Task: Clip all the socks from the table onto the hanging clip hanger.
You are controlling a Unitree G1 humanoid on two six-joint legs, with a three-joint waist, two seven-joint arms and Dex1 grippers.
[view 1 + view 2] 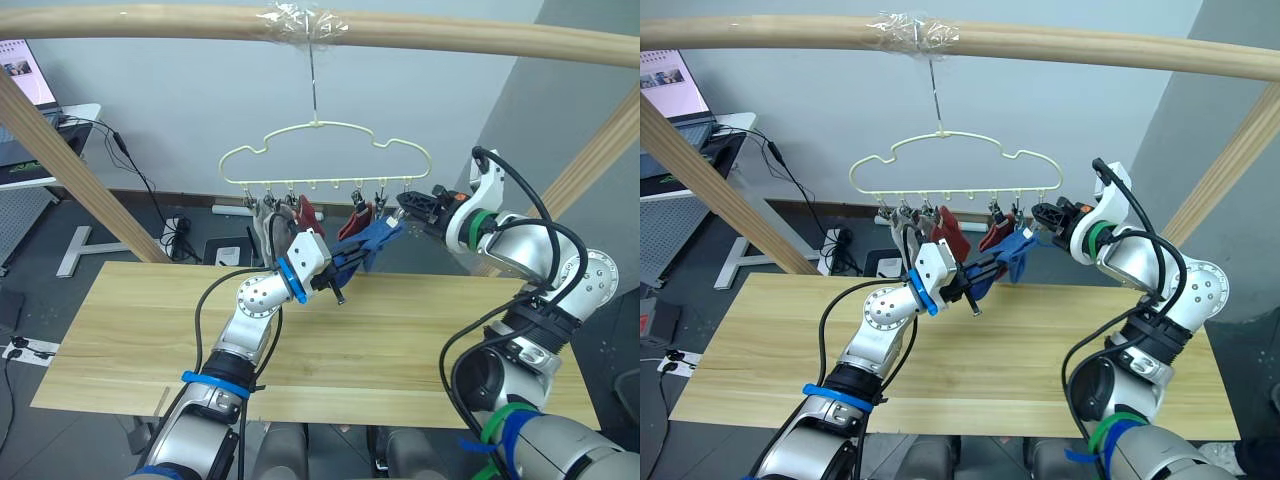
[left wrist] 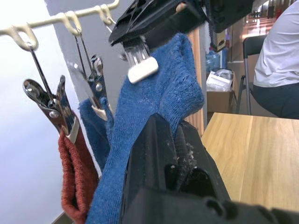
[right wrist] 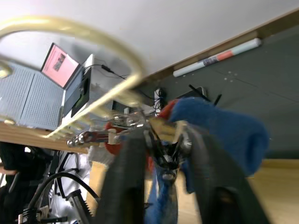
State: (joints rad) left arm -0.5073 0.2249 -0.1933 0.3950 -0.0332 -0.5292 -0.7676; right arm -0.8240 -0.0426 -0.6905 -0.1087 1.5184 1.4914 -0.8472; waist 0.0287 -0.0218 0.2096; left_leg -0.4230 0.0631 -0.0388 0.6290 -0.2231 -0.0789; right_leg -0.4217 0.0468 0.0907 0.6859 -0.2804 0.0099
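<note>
The pale yellow-green clip hanger [image 1: 325,150] hangs by its hook from the top pole. Grey socks [image 1: 268,225], rust-red socks [image 1: 306,212] and a blue sock [image 2: 93,126] hang from its clips. My left gripper [image 1: 345,268] is shut on another blue sock [image 1: 378,238] and holds it up just below the hanger's right end. My right gripper [image 1: 408,207] is at the rightmost clip [image 3: 166,154], with its fingers opening around that metal clip; the blue sock's top edge [image 2: 177,60] is at the clip. The table [image 1: 420,340] lies below both arms.
A round wooden pole frame [image 1: 150,20] spans the top, with slanted poles at left [image 1: 70,160] and right [image 1: 590,160]. A screen [image 1: 25,75] and cables are at the far left. A seated person [image 2: 280,60] is beyond the table.
</note>
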